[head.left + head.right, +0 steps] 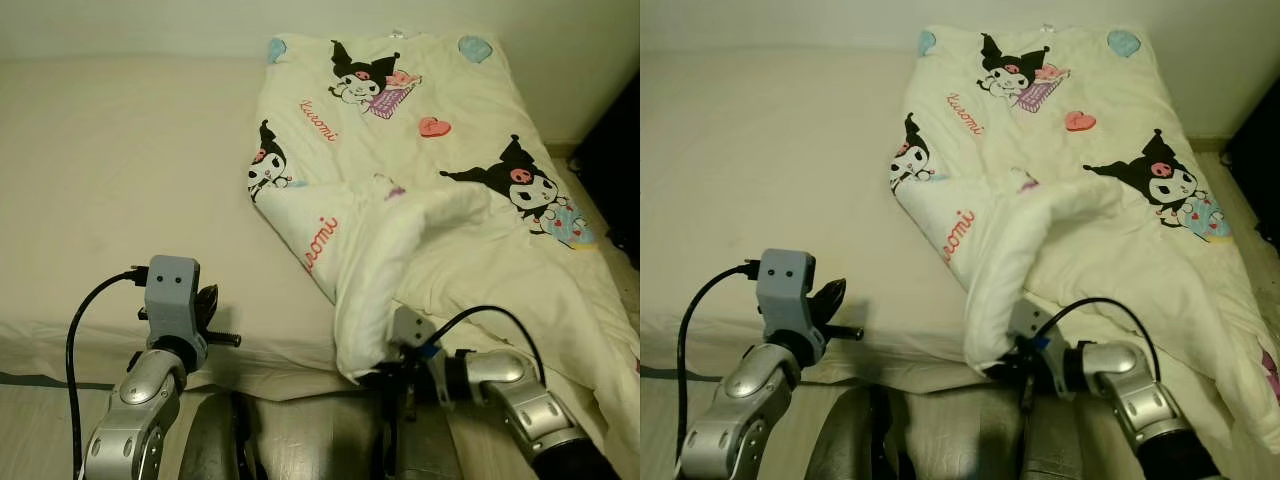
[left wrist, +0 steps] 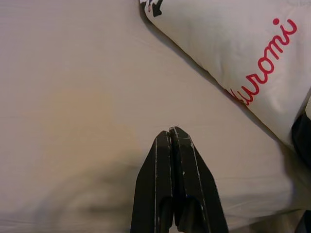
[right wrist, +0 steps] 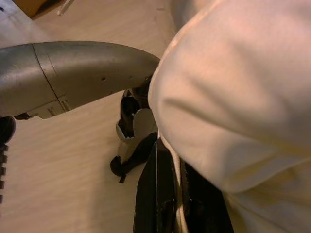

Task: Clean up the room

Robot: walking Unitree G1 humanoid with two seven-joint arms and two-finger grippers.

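A cream blanket (image 1: pixel 440 190) printed with black cartoon characters lies over the right half of the bed, with one corner folded back toward the near edge. My right gripper (image 1: pixel 375 378) is shut on that folded corner at the bed's near edge; the right wrist view has the cloth (image 3: pixel 233 107) pinched between the black fingers (image 3: pixel 155 194). My left gripper (image 1: pixel 208 305) is shut and empty, hovering over the bare sheet near the front edge. Its closed fingers (image 2: pixel 175 184) point at the sheet, left of the blanket's red lettering (image 2: pixel 262 68).
The bare cream sheet (image 1: pixel 120 180) covers the left half of the mattress. A pale wall runs behind the bed. A dark object (image 1: pixel 615 170) stands by the right side. My own silver legs (image 1: pixel 290 440) and the wooden floor (image 3: pixel 63 160) lie below the near edge.
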